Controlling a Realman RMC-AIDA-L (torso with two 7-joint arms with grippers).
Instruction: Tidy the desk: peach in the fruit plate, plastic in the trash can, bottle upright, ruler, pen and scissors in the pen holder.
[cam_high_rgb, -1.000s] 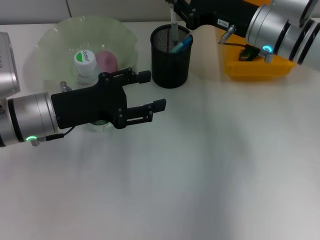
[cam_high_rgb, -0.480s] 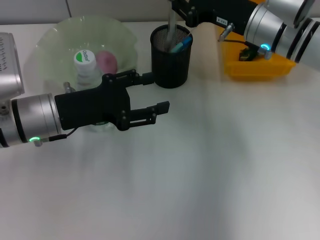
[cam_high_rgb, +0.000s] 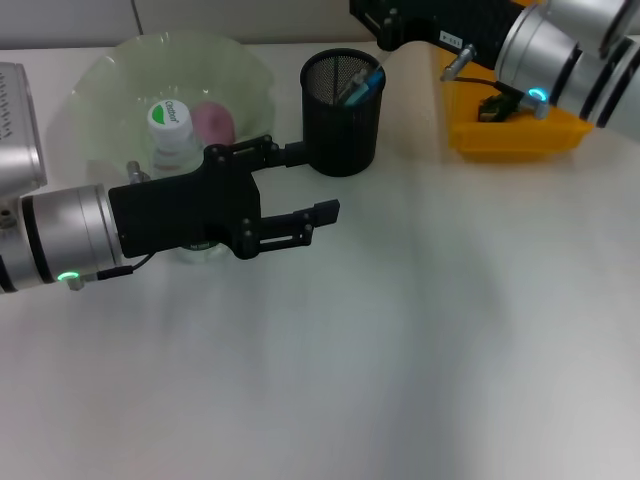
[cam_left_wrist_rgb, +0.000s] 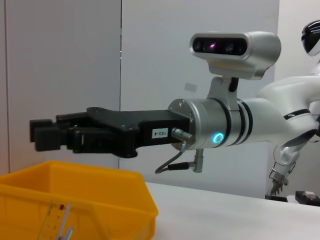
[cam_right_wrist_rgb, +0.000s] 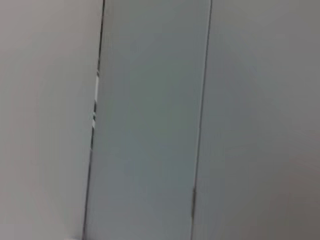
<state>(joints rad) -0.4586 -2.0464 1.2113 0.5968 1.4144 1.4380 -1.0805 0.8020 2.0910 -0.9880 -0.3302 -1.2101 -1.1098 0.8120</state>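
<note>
Table (cam_high_rgb: 400, 340): white, seen from the head view.

Plate (cam_high_rgb: 110, 75): pale green, far left. Holds the peach (cam_high_rgb: 213, 121), pink, and the bottle (cam_high_rgb: 171, 130), upright with a white-and-green cap, just beside the peach.

Holder (cam_high_rgb: 342, 125): black mesh cup, right of the plate. Blue pen (cam_high_rgb: 362, 84) leans inside, with another item beside it. The long pale item that stood tall above the rim a second ago now sits down inside.

Bin (cam_high_rgb: 510, 135): yellow, far right. The left wrist view shows a clear ruler (cam_left_wrist_rgb: 54, 224) in front of it.

Left gripper (cam_high_rgb: 310, 185): well above the table in front of the plate, fingers (cam_high_rgb: 318, 210) spread and empty, tips near the holder. It sits a little farther toward the holder than a second ago.

Right gripper (cam_high_rgb: 375, 15): above and behind the holder at the frame's top edge, since lifted clear of it; cannot tell how it stands. The left wrist view shows it (cam_left_wrist_rgb: 42, 136) over the bin's rim.
</note>
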